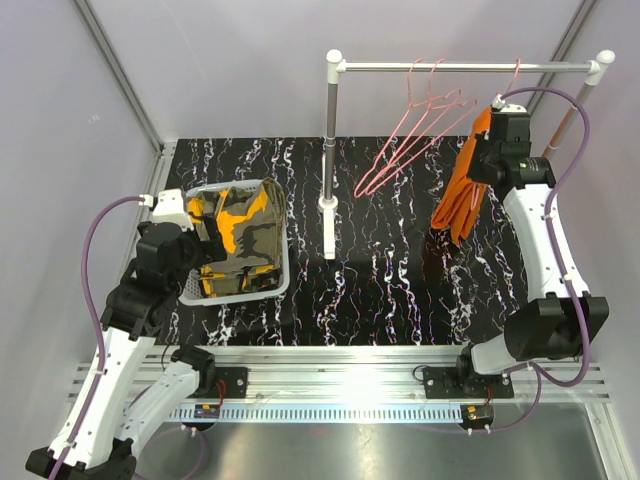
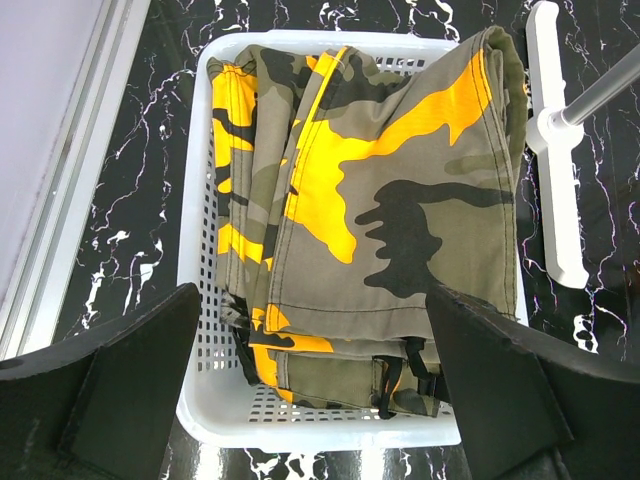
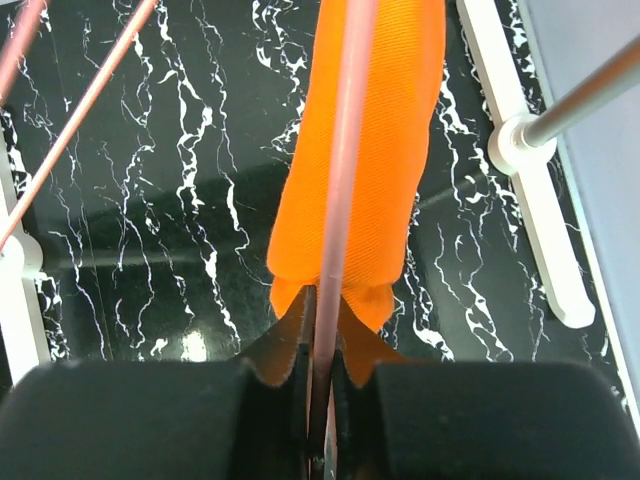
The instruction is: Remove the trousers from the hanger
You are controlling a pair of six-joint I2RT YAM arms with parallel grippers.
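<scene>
Beside orange trousers (image 1: 462,195), pink hangers (image 1: 425,105)

Clear middle, cluttered flanks.
You can pass freely over the black white-veined table top (image 1: 390,290) from 4 to 7 o'clock of the white upright post (image 1: 330,150). At its 2 o'clock, two bare pink wire hangers (image 1: 410,140) dangle from the grey rail (image 1: 480,68). Beyond them the hanging orange cloth trousers (image 1: 462,195) and their pink hanger wire (image 3: 340,200), pinched by the right gripper (image 3: 320,365), block you. At 9 o'clock, camouflage trousers (image 2: 400,170) fill the white perforated plastic basket (image 2: 300,412).
</scene>
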